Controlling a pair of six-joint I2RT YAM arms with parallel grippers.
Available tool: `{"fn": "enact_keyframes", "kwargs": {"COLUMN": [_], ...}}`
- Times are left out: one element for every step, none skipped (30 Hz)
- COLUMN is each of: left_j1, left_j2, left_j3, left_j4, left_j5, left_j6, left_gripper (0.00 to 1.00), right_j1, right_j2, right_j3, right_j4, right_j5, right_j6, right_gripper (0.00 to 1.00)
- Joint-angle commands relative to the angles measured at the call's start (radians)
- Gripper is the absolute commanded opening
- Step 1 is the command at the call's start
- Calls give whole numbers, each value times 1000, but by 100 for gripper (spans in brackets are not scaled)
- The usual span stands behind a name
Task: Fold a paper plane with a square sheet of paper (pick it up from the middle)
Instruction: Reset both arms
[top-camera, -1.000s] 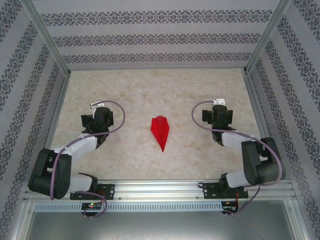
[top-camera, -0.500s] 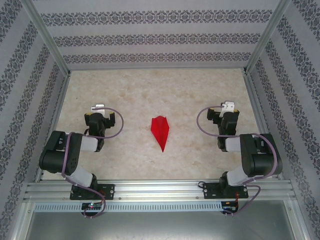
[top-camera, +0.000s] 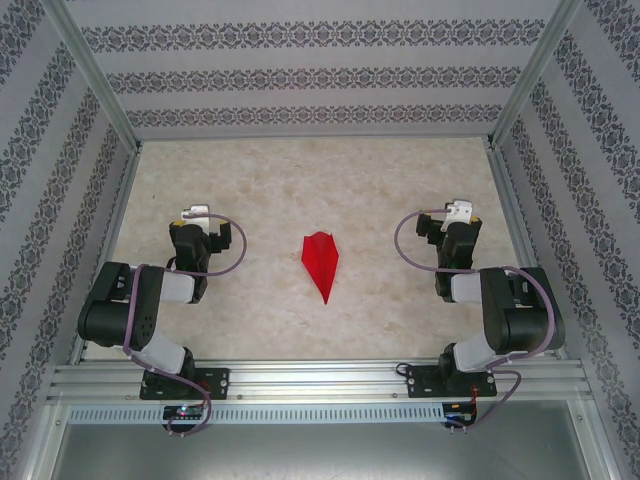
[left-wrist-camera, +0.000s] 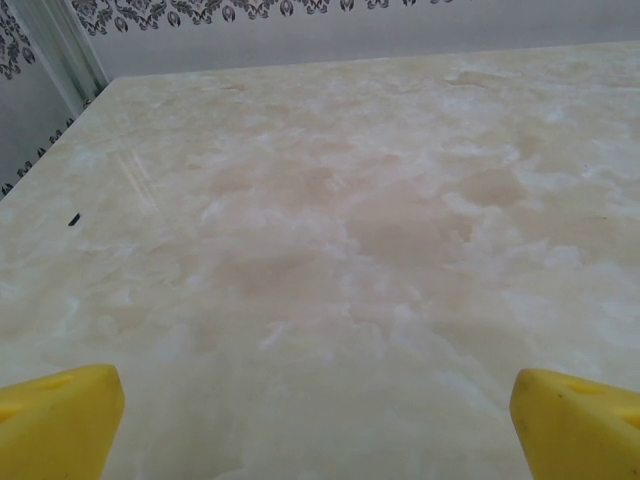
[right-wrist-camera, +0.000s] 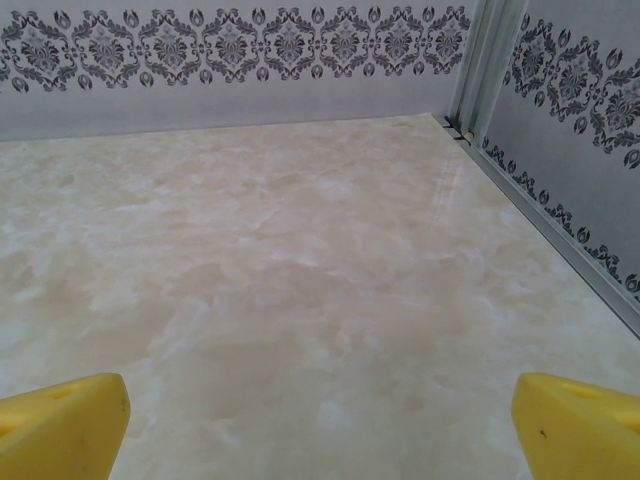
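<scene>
The square sheet of paper lies folded into a narrow red paper plane (top-camera: 321, 263) at the middle of the table, its sharp tip towards the near edge. My left gripper (top-camera: 197, 232) sits well to its left and my right gripper (top-camera: 455, 228) well to its right, both apart from it. In the left wrist view the left gripper (left-wrist-camera: 318, 425) is open, its yellow fingertips (left-wrist-camera: 60, 420) wide apart over bare table. The right gripper (right-wrist-camera: 320, 425) is open too, with nothing between its yellow fingertips (right-wrist-camera: 580, 425).
The marble-look table (top-camera: 320, 180) is walled by patterned panels (top-camera: 320, 80) at the back and both sides, with metal posts (right-wrist-camera: 478, 70) at the corners. A metal rail (top-camera: 320, 380) along the near edge carries both arm bases.
Both arms have shifted and turned their grippers slightly, keeping them apart from the plane. The red plane has not moved.
</scene>
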Motion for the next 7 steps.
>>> {"fn": "enact_keyframes", "kwargs": {"left_j1": [-3, -3, -3, -3, -3, -3, -3], "left_j2": [-7, -7, -8, -8, -7, -8, -8], "left_j3": [9, 11, 9, 11, 10, 9, 9], "left_j4": [46, 45, 43, 43, 45, 48, 46], "left_j5": [16, 17, 19, 19, 19, 19, 19], "left_j6": [12, 12, 11, 11, 12, 12, 12], "left_gripper": [100, 100, 100, 100, 100, 100, 100], "right_j1": [6, 8, 7, 6, 6, 6, 7], "right_j2": [-11, -11, -11, -11, -11, -12, -12], "right_j3": [15, 15, 15, 15, 15, 15, 15], "right_j4": [23, 23, 23, 23, 23, 23, 23], "right_j5": [11, 11, 12, 11, 11, 11, 12], "right_j6": [14, 15, 15, 15, 14, 13, 15], "right_gripper": [98, 98, 98, 98, 98, 98, 98]}}
